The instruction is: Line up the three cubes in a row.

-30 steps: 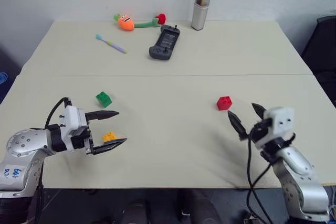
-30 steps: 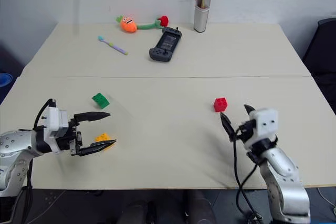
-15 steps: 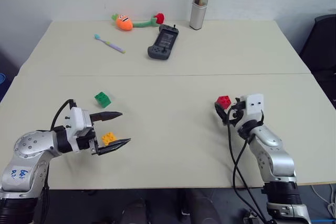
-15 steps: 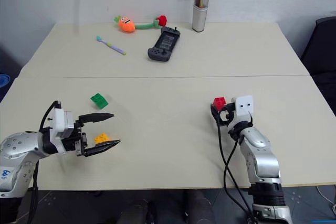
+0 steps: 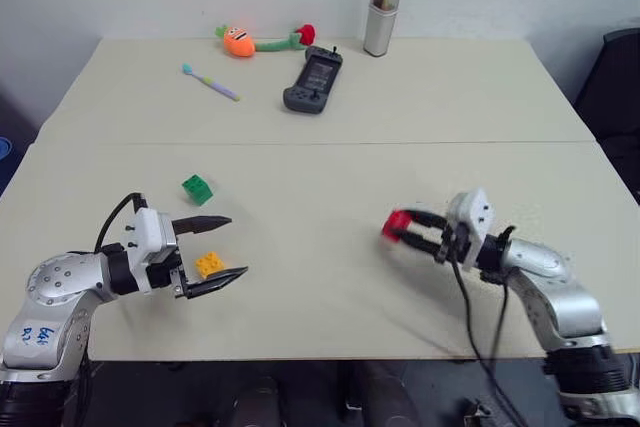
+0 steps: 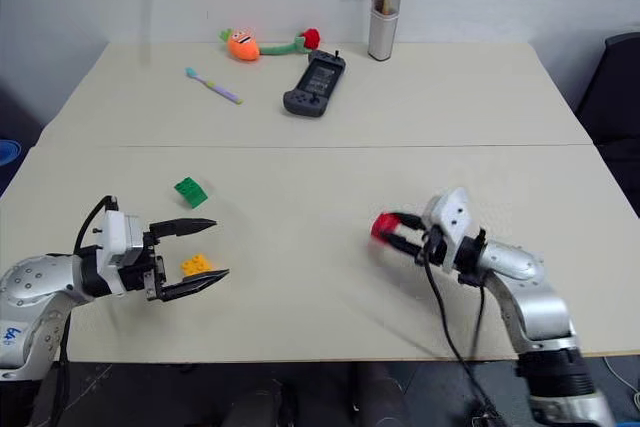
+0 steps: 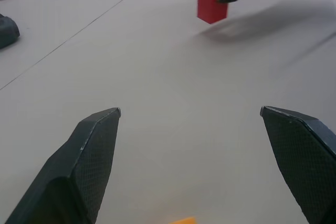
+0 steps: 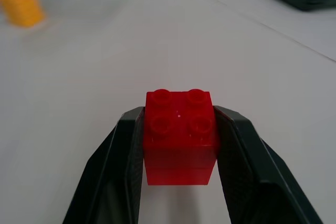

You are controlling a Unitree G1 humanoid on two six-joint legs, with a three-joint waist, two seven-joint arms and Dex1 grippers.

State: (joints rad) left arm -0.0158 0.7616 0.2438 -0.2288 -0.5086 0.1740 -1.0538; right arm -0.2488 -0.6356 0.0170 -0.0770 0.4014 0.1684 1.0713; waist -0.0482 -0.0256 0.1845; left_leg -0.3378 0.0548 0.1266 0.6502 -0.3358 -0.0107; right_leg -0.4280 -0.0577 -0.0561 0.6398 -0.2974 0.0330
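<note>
R gripper [image 5: 402, 230]: you've got it clamped on the red cube [image 5: 395, 226], studs up, just off the table [image 5: 330, 172], well back from the front edge, right of centre.
L gripper [image 5: 222, 247]: your jaws stand wide, nothing held; they flank the yellow-orange cube [image 5: 208, 264].
Yellow-orange cube: on the table, front left, btwn the L fingers, not touching.
Green cube [image 5: 197, 188]: on the table just beyond the L gripper, apart from the yellow-orange one.
Red vs others: well apart, off to the right.
</note>
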